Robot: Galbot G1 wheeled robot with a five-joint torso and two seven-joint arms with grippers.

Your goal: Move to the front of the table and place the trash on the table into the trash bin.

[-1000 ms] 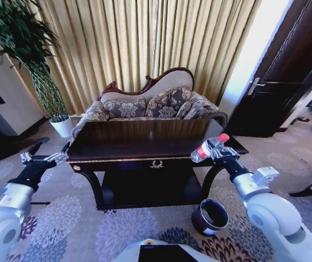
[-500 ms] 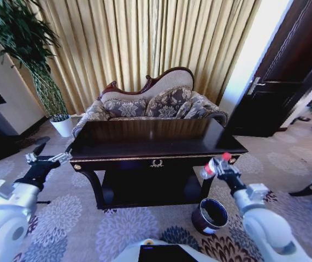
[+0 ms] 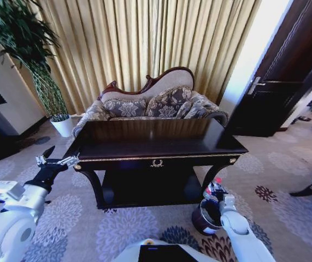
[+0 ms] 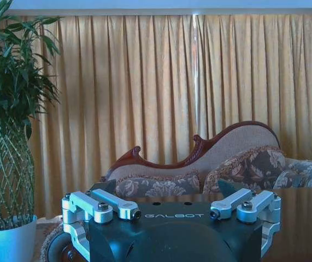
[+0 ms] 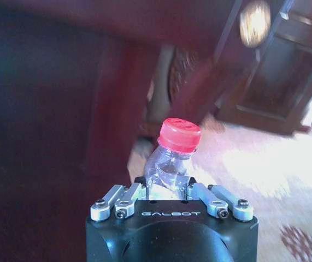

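1. The right claw (image 3: 215, 192) is clamped on the neck of the bottle (image 3: 210, 188), red cap uppermost, directly above the trash bin (image 3: 206, 217); the position suits a straight drop into its open mouth.
2. The trash bin stands on the carpet beside the front right leg of the counter (image 3: 156, 143), lower than the counter top, hence the lowered right arm.
3. In the right wrist view the fingers (image 5: 124, 199) pinch the bottle (image 5: 172, 158) below its cap, keeping it upright.
4. The left claw (image 3: 57, 161) hangs idle with its jaws apart, off the counter's front left corner, holding nothing.
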